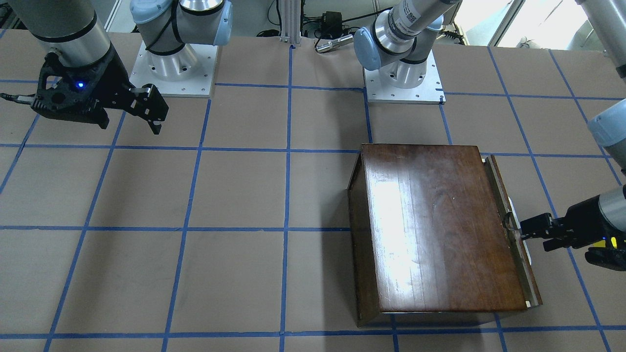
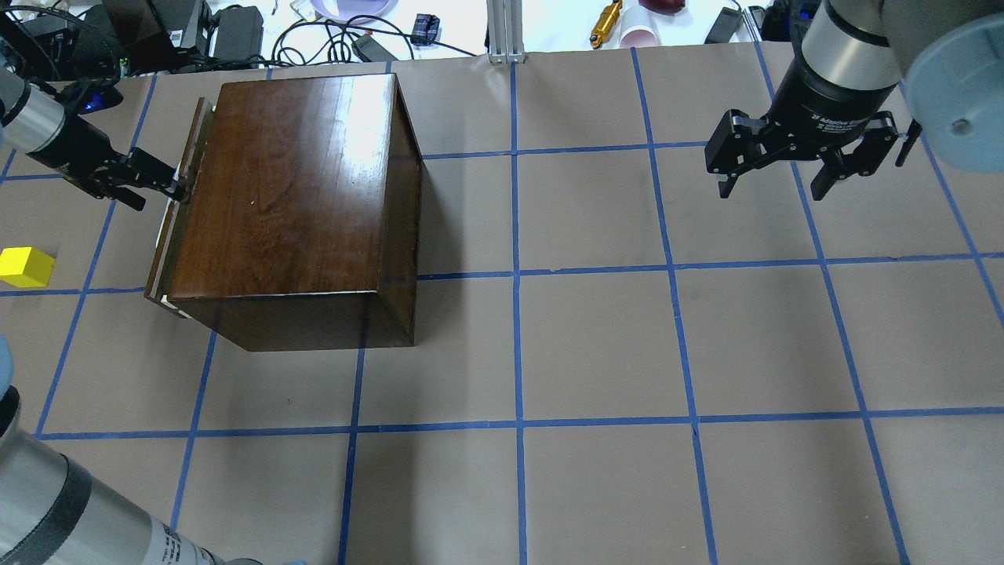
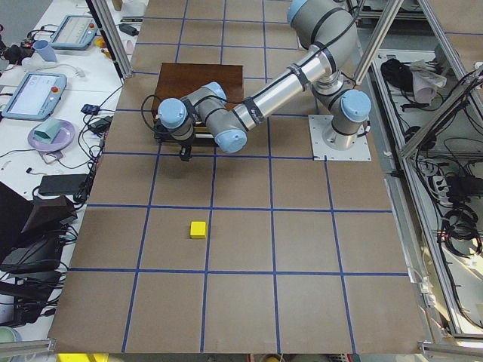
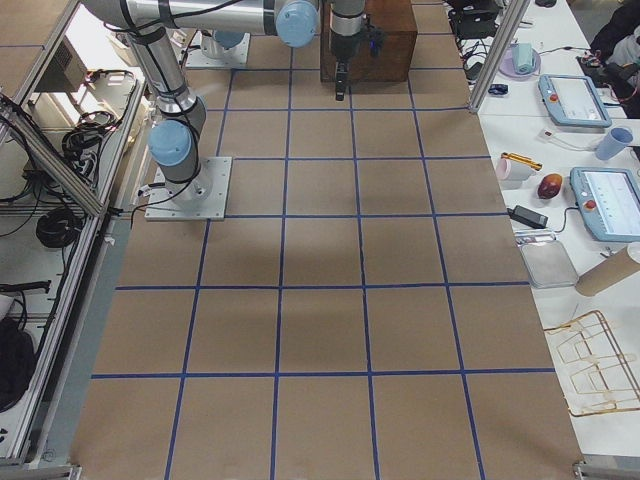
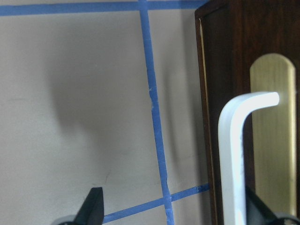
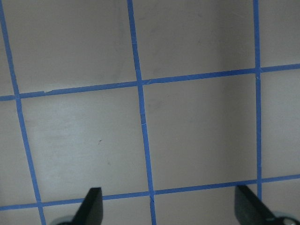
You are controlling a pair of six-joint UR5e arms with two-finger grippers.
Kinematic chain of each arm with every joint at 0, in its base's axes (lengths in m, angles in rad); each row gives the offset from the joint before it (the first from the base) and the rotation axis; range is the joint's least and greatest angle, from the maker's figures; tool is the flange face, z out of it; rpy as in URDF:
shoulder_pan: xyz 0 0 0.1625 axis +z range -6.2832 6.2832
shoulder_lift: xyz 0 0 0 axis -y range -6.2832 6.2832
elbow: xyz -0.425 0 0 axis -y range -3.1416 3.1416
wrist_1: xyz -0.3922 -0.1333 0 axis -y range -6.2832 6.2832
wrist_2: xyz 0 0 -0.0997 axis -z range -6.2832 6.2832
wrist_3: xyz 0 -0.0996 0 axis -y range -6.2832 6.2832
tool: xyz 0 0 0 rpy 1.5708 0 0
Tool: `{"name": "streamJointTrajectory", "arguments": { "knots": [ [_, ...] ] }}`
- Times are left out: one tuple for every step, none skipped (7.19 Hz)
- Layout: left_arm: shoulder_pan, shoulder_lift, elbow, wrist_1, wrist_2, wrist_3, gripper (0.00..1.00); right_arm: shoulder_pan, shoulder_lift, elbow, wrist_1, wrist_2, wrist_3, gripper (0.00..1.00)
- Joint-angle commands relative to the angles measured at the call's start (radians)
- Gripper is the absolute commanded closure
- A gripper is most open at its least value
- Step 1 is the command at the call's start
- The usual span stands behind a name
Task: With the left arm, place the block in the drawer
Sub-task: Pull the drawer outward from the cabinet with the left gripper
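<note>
The yellow block (image 2: 26, 266) lies on the table left of the box, apart from everything; it also shows in the exterior left view (image 3: 198, 228). The glossy dark-brown box (image 2: 290, 188) has its drawer (image 2: 177, 218) pulled out a crack, with a pale strip showing behind the dark front panel (image 1: 524, 274). My left gripper (image 2: 176, 188) is open at the drawer front. In the left wrist view its fingers (image 5: 93, 206) stand wide apart, with the metal pull (image 5: 232, 154) between them, near the right one. My right gripper (image 2: 770, 192) is open and empty, hovering far right.
The table is brown paper with a blue tape grid (image 2: 514, 275). Cables and small gear (image 2: 337, 31) lie beyond the far edge. The arm bases (image 1: 403, 80) stand at the robot's side. The right wrist view shows only bare table (image 6: 197, 136).
</note>
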Motion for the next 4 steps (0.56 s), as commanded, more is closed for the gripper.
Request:
{"name": "streamJointTrajectory", "arguments": {
  "knots": [
    [0.0,-0.001,0.006,0.0,0.008,0.0,0.0,-0.002,0.0,0.0,0.0,0.0,0.0,0.0],
    [0.0,-0.007,0.009,0.0,0.009,0.018,0.0,0.0,0.0,0.0,0.0,0.0,0.0,0.0],
    [0.007,-0.016,0.015,0.0,0.009,0.035,0.0,0.0,0.0,0.0,0.0,0.0,0.0,0.0],
    [0.007,-0.022,0.038,-0.001,0.013,0.035,0.0,0.0,0.0,0.0,0.0,0.0,0.0,0.0]
  ]
}}
